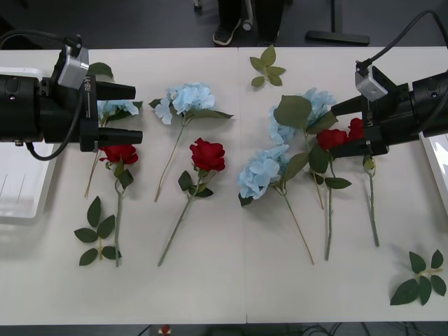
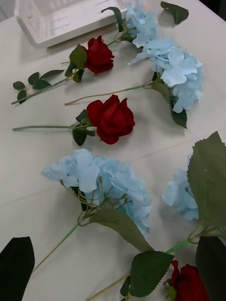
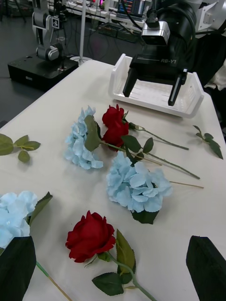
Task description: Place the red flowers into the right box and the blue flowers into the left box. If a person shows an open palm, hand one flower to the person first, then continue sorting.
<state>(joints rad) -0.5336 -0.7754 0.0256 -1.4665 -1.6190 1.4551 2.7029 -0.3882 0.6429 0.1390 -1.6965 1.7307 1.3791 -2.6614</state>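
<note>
- Nothing is sorted or held, so I judge the sorting to be at its very start: both arms hover over the flowers, each about to choose one.
- The left end effector (image 1: 129,112) has its two black fingers spread apart and holds nothing. It hangs above the left end of the row, with a red rose (image 1: 120,152) just beneath its lower finger and a blue hydrangea (image 1: 117,107) between the fingers.
- The right end effector (image 1: 341,129) is also spread open and empty. A pair of red roses (image 1: 334,137) lies right at its fingertips, tucked against a blue hydrangea cluster (image 1: 308,105).
- The left box (image 1: 21,196) sits behind the left end effector, under that arm; the right box (image 1: 439,164) is just behind the right one, with an edge in view.
- The next move likely calls for the right end effector to drop onto a rose stem and close, then carry it back to the right box. The leaves and hydrangea tangled beside that rose could be caught too.
- Between the two end effectors lie another rose (image 1: 208,154) and two more hydrangeas (image 1: 187,98) (image 1: 262,171).
- The person (image 1: 227,24) stands beyond the far side of the bench (image 1: 224,294), seen as legs; no open palm is shown, so no handover seems due.
- The bench is white and flat, with loose leaf sprigs (image 1: 422,278) scattered on it; the floor beyond is dark.
</note>
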